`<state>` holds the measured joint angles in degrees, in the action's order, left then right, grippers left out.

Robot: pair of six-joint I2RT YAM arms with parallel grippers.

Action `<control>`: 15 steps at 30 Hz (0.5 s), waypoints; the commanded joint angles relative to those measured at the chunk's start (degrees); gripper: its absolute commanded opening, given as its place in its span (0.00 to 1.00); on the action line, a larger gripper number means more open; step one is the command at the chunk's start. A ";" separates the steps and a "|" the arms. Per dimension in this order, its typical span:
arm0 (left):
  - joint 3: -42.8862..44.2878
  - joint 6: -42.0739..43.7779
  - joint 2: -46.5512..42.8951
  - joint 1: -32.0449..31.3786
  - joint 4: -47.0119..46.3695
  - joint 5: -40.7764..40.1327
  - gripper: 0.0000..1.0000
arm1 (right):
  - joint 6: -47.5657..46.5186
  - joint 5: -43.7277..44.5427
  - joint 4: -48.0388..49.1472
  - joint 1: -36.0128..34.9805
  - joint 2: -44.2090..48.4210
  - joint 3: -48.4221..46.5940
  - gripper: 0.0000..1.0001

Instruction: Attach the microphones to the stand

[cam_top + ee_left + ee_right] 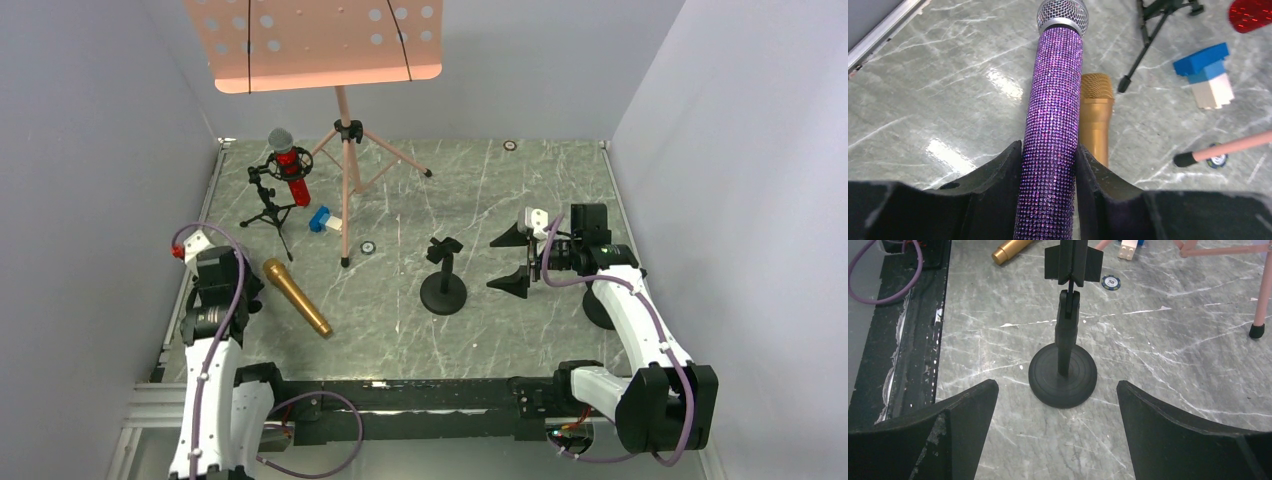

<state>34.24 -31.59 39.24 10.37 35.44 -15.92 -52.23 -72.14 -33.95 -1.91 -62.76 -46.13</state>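
Note:
My left gripper (1048,162) is shut on the body of the glittery purple microphone (1055,110), whose grey mesh head points away from me. The gold microphone (1096,117) lies right beside it on the table (560,190). From above, the left gripper (232,283) sits next to the gold microphone (297,297) and hides the purple one. The red microphone (290,170) stands clipped in a small black tripod stand (268,205). My right gripper (1058,392) is open and holds nothing, just short of the black round-base stand (1063,375) with its clip (1073,262) bare.
A pink music stand (343,150) rises at the back, one foot (1184,159) close to my left gripper. A blue-and-white block (1205,75) and a poker chip (1111,282) lie between the stands. Grey walls close in both sides.

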 commanded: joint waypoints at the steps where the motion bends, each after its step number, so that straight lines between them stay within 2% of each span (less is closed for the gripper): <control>1: -1.63 0.89 -4.43 0.26 -1.29 6.79 0.00 | -2.92 -2.97 -0.54 0.33 0.29 -2.41 0.95; 8: -6.16 -4.18 -1.62 0.26 -3.78 15.31 0.00 | -2.87 -2.76 -0.37 0.41 0.23 -2.30 0.95; 15: -6.63 -5.11 -3.24 0.18 -4.16 15.00 0.00 | -3.29 -2.66 -0.62 0.49 -0.17 -2.30 0.95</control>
<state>26.02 -35.46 37.80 10.37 33.78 -3.07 -53.08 -72.31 -34.52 -1.80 -62.81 -46.24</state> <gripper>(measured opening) 0.430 0.948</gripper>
